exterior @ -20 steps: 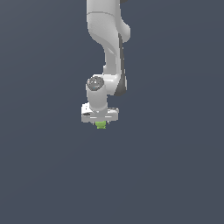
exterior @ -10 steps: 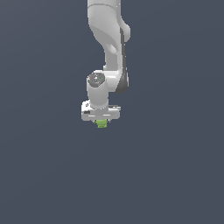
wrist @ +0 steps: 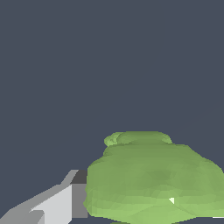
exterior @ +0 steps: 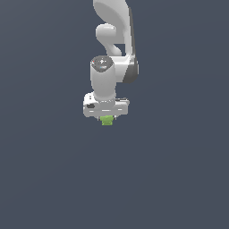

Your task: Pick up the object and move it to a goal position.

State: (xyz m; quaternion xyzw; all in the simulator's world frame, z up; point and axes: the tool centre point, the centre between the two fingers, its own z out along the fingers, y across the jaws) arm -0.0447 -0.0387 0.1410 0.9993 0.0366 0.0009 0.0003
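Observation:
The object (exterior: pixel 107 120) is a small lime-green blocky lump that pokes out just under the white robot hand in the exterior view. My gripper (exterior: pixel 107 117) points straight down and is shut on it; its fingers are mostly hidden by the hand. In the wrist view the object (wrist: pixel 153 179) fills the lower part of the picture. One grey-white finger (wrist: pixel 57 203) presses against its side. The other finger is almost out of frame. No goal marker shows in either view.
The white arm (exterior: pixel 114 40) comes down from the top of the exterior view. All around is a plain dark grey-blue ground, with no other objects or edges in view.
The gripper has risen a little with the green object held in it, and the wrist has shifted slightly to the exterior view's right.

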